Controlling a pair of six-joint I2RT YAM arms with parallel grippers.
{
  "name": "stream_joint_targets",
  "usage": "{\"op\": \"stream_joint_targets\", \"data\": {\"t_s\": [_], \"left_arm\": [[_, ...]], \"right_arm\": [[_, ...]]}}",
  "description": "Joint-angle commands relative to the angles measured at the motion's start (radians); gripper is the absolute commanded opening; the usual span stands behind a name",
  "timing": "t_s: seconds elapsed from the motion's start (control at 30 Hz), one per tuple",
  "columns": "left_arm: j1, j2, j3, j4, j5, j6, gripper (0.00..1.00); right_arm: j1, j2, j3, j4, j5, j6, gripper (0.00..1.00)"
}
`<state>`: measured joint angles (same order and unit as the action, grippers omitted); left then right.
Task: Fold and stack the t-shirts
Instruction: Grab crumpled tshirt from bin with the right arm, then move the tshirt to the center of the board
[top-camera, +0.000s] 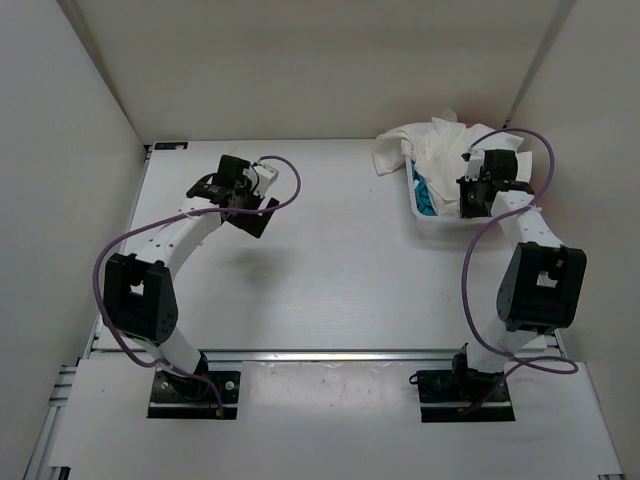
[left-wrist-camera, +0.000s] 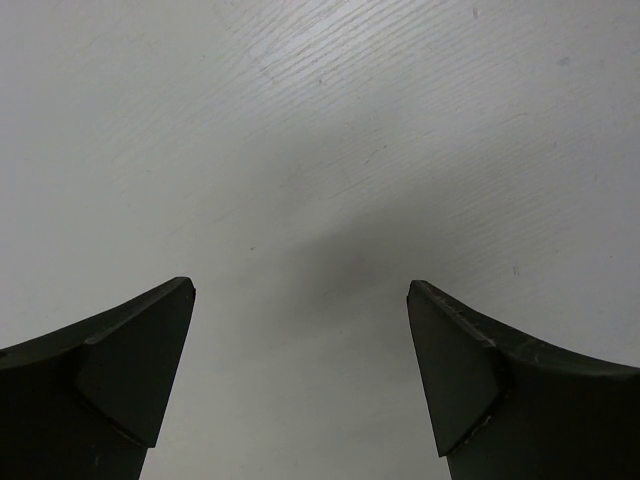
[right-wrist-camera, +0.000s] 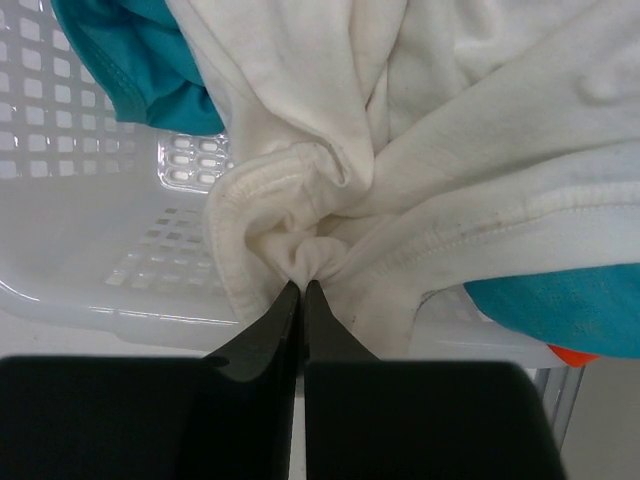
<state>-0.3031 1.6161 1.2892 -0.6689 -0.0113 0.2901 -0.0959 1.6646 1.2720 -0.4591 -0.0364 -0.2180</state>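
Fingers (right-wrist-camera: 268, 335) of the right gripper (right-wrist-camera: 302, 285) are pinched shut on a bunched fold of the white t-shirt (right-wrist-camera: 400, 140) near a hem, likely because it lies on top and must come out first. It is heaped in the white mesh basket (right-wrist-camera: 90, 250), spilling over the rim, with the teal t-shirt (right-wrist-camera: 130, 60) under it and the orange t-shirt (right-wrist-camera: 572, 355) peeking out below. Across the table (left-wrist-camera: 350, 120), the left gripper (left-wrist-camera: 298, 285) hovers with its jaws wide and empty, probably waiting to take a second corner.
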Motion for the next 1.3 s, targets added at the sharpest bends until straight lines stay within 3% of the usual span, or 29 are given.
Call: {"op": "stream_joint_targets", "data": {"t_s": [0.0, 0.17, 0.3, 0.4, 0.5, 0.6, 0.63, 0.73, 0.9, 0.97, 1.07, 1.17, 1.27], "left_arm": [[-0.004, -0.059, 0.010, 0.014, -0.012, 0.009, 0.99], [-0.004, -0.059, 0.024, 0.023, -0.030, 0.014, 0.98], [0.005, -0.064, 0.044, 0.040, -0.033, -0.005, 0.98], [0.018, -0.062, 0.055, 0.061, -0.055, -0.023, 0.99], [0.044, -0.068, 0.082, 0.064, -0.049, -0.037, 0.99], [0.065, -0.087, 0.099, 0.071, -0.039, -0.051, 0.99], [0.071, -0.090, 0.099, 0.074, -0.038, -0.052, 0.99], [0.102, -0.113, 0.093, 0.081, -0.038, -0.058, 0.99], [0.162, -0.153, 0.099, 0.103, -0.016, -0.083, 0.99], [0.200, -0.174, 0.101, 0.104, 0.004, -0.101, 0.99], [0.232, -0.196, 0.093, 0.120, 0.007, -0.105, 0.98], [0.258, -0.214, 0.090, 0.129, 0.011, -0.092, 0.99], [0.274, -0.229, 0.059, 0.140, 0.007, -0.074, 0.98]], "right_arm": [[-0.005, -0.023, 0.032, 0.019, -0.010, -0.006, 0.00], [-0.037, -0.049, 0.179, 0.053, -0.028, 0.061, 0.00], [0.005, -0.062, 0.390, 0.108, 0.106, 0.082, 0.00], [0.117, -0.066, 0.525, 0.160, 0.182, 0.017, 0.00], [0.215, -0.022, 0.769, 0.116, 0.172, 0.003, 0.00], [0.333, 0.075, 1.115, 0.036, 0.113, -0.029, 0.00], [0.363, 0.076, 1.150, 0.048, 0.089, -0.044, 0.00], [0.603, 0.101, 1.269, 0.083, 0.119, -0.161, 0.00], [0.830, 0.197, 1.508, 0.140, 0.180, -0.274, 0.00], [0.895, 0.219, 1.546, 0.224, 0.262, -0.319, 0.00], [0.885, 0.224, 1.549, 0.215, 0.285, -0.314, 0.00], [0.802, 0.224, 1.511, 0.093, 0.232, -0.186, 0.00], [0.705, 0.204, 1.330, -0.025, 0.188, -0.006, 0.00]]}}
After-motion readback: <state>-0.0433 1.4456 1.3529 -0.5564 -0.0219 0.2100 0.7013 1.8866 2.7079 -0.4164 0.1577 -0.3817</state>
